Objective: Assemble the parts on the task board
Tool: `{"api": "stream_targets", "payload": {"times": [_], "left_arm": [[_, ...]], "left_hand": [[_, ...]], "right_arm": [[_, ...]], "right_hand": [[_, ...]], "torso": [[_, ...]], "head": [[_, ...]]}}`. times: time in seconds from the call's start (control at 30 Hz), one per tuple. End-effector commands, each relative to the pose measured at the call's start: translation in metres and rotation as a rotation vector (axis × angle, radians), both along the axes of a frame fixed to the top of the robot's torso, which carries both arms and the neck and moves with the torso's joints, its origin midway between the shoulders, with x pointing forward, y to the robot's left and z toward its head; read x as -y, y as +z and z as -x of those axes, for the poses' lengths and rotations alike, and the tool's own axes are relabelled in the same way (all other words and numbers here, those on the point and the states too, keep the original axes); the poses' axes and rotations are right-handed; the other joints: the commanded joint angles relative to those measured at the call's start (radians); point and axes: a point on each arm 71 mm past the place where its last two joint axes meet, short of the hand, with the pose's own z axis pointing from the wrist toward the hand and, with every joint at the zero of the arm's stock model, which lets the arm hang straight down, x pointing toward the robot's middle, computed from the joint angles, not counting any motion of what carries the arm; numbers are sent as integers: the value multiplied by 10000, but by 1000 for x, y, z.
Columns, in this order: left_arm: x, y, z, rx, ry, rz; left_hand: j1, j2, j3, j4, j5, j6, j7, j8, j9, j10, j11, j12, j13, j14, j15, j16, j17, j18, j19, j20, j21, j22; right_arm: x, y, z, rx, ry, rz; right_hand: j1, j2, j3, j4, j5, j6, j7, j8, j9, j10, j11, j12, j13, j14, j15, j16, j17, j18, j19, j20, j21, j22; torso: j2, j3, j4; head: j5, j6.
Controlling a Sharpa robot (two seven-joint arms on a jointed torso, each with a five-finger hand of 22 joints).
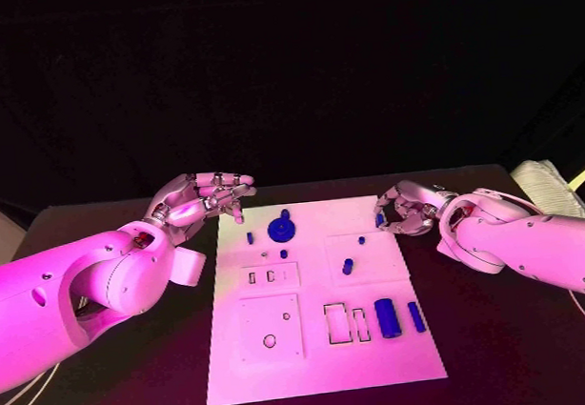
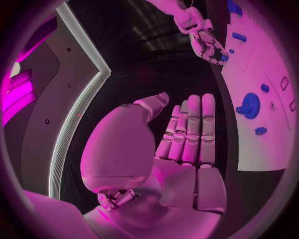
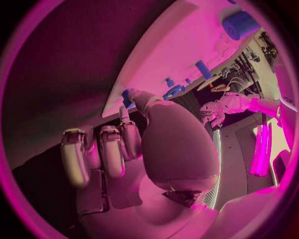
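The white task board [image 1: 320, 353] lies in the middle of the table. On it a round blue part [image 1: 282, 228] stands near the far edge, with small blue pegs [image 1: 347, 267] around the middle. A thick blue cylinder [image 1: 387, 317] and a thinner one [image 1: 415, 316] lie at the near right. My right hand [image 1: 406, 210] is over the board's far right edge, its fingertips pinching a small blue part [image 1: 380, 220], which shows as a blue part [image 3: 126, 98] at a fingertip in the right wrist view. My left hand [image 1: 203, 199] hovers beside the far left corner, fingers straight, holding nothing.
Two raised white plates [image 1: 271, 329] with holes and slots sit on the board's left half, and two rectangular slots [image 1: 337, 323] lie beside the cylinders. A pale object [image 1: 550, 185] sits at the table's far right. Black table [image 1: 527, 354] surrounds the board.
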Motion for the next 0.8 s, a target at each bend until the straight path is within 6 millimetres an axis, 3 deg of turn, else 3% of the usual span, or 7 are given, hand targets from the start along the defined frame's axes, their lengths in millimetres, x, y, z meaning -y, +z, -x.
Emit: {"api": "stream_targets", "payload": {"times": [0.03,0.4,0.8], "left_arm": [[2,1,1,109,-209,82],[2,1,1,122,-213,60],[2,1,1,121,-208,53]], "left_hand": [[92,31,45,-40,21,-68,11,-54,10,-86,-18,68,11,-68,-8,-55,-9,151,-76,23,53,14],[92,31,45,-40,21,-68,11,-54,10,-86,-18,68,11,-68,-8,-55,-9,151,-76,23,53,14],[92,31,45,-40,21,-68,11,-54,10,-86,-18,68,11,-68,-8,-55,-9,151,-76,23,53,14]], "right_arm": [[-2,-3,0,-151,153,128],[-3,-5,0,-256,138,166],[-2,-4,0,-101,21,136]], "right_hand": [[-33,56,57,10,-41,87,-3,76,-5,86,7,45,1092,1060,-19,37,2627,-143,1046,48,44,2627],[-170,227,261,-12,-48,692,-274,463,79,261,-226,162,1215,1060,-231,37,2627,-143,1046,-133,44,2627],[-207,234,272,-17,-59,759,-304,523,94,268,-259,160,1216,1060,-262,37,2627,-143,1046,-167,44,2627]], "torso": [[6,3,3],[1,5,-5],[-1,15,-10]], "head": [[8,-6],[10,-40],[-6,-41]]}}
